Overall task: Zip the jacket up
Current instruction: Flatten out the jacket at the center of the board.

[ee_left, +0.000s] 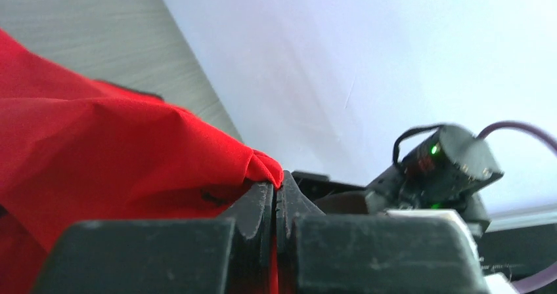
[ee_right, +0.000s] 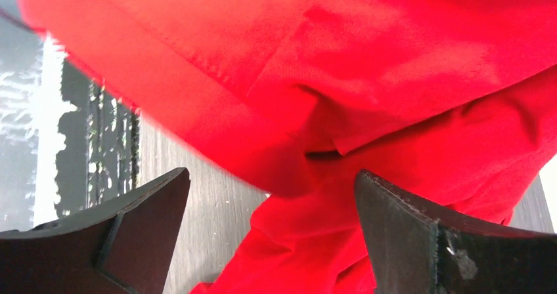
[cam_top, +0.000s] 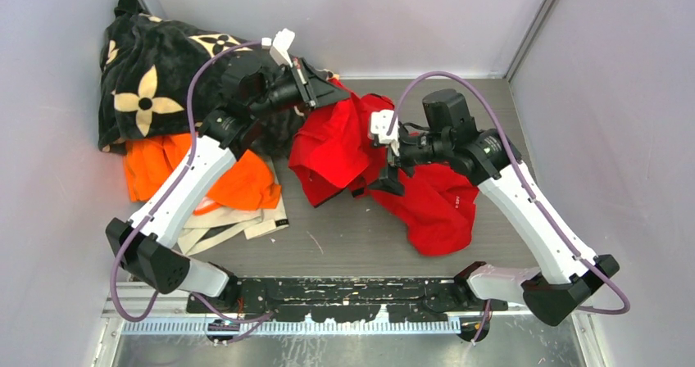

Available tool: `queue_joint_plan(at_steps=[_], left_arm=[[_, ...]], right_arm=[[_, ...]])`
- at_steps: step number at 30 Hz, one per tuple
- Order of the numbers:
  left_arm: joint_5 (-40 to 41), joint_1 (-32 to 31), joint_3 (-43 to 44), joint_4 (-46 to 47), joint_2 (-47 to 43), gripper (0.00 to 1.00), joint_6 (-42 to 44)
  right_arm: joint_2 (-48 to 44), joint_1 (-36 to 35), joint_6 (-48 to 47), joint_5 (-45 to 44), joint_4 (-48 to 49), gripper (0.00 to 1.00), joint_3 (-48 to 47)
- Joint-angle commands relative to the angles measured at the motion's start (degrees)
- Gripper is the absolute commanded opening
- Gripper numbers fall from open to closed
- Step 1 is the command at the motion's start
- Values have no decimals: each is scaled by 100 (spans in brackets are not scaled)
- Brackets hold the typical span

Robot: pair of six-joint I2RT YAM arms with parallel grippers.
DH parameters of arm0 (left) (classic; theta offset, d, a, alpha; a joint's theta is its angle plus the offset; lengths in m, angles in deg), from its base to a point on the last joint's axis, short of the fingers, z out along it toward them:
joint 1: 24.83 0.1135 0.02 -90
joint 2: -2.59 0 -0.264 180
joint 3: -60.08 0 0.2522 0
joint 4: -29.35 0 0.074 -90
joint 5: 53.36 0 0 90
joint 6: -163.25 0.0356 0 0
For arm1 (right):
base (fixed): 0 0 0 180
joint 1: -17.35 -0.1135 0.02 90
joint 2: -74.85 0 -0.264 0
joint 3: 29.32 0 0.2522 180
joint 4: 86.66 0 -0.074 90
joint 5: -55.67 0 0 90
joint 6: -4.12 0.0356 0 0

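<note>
The red jacket (cam_top: 348,150) lies crumpled in the middle of the table, one part lifted at the back and another part (cam_top: 434,211) spread toward the front right. My left gripper (cam_top: 340,91) is shut on a raised fold of it. In the left wrist view the fingertips (ee_left: 277,184) pinch red cloth (ee_left: 98,143) that bulges out above them. My right gripper (cam_top: 385,173) is open, hovering high over the jacket's middle. In the right wrist view its fingers (ee_right: 151,209) stand wide apart with red fabric (ee_right: 368,58) ahead and nothing between them. No zip shows.
A black flower-patterned blanket (cam_top: 156,80) is heaped at the back left. An orange garment (cam_top: 221,174) and a cream cloth (cam_top: 238,224) lie in front of it. Pale walls (cam_top: 57,178) close in the grey table (cam_top: 344,244) on three sides.
</note>
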Motion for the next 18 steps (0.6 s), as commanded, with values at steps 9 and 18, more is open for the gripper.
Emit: queue_joint_plan(at_steps=[9, 18], left_arm=[[1053, -299, 429, 1333, -10, 1, -230], [2122, -95, -1407, 656, -1747, 62, 2918]], right_arm=[[219, 97, 3464, -1037, 2171, 7, -172], [143, 1361, 4131, -1113, 1964, 1, -1015]])
